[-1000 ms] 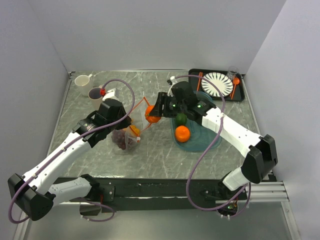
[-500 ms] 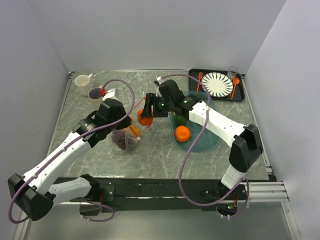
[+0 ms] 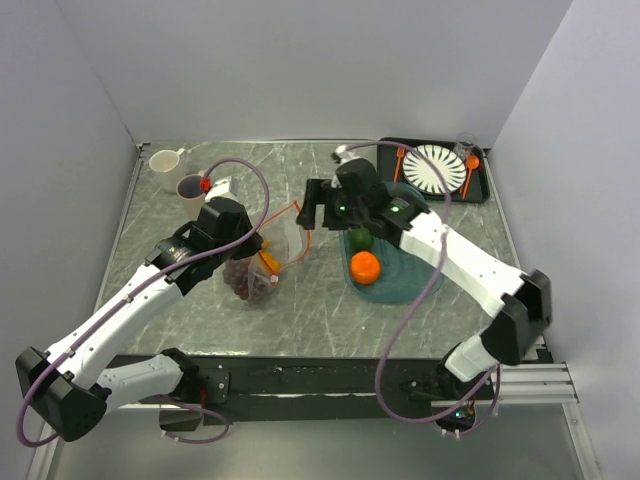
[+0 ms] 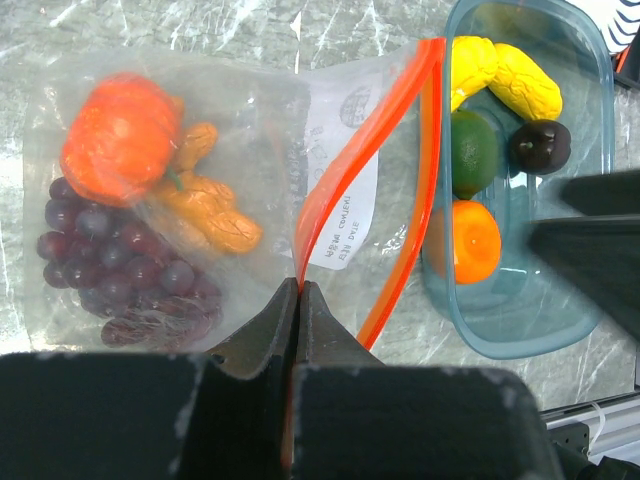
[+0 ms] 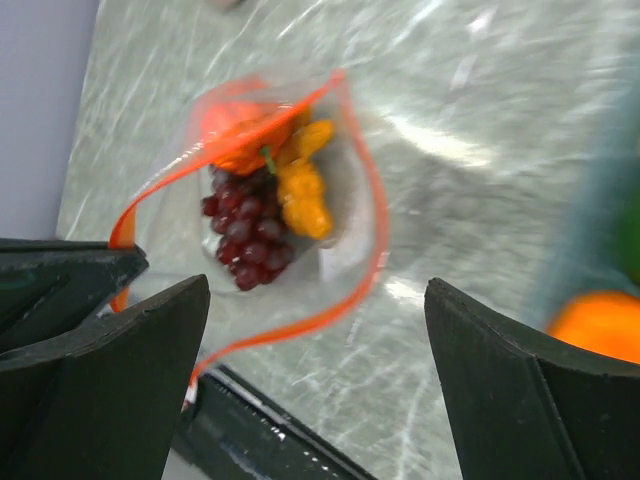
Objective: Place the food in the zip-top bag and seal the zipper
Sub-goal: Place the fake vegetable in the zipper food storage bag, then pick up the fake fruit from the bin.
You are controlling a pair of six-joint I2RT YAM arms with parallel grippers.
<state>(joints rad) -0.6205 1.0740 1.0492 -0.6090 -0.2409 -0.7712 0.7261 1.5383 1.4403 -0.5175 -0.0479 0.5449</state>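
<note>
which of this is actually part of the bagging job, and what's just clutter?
Job:
zip-top bag
zipper
bagged fruit
fruit waiting in the teal tray
left gripper, pinching the zipper
right gripper, open

Lying about:
plate
fork
spoon
glass
black tray
white cup
second cup

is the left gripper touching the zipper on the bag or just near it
Touching. The left wrist view shows the left gripper shut on the zipper, with the orange-red strip running down into the seam between its closed fingers.
</note>
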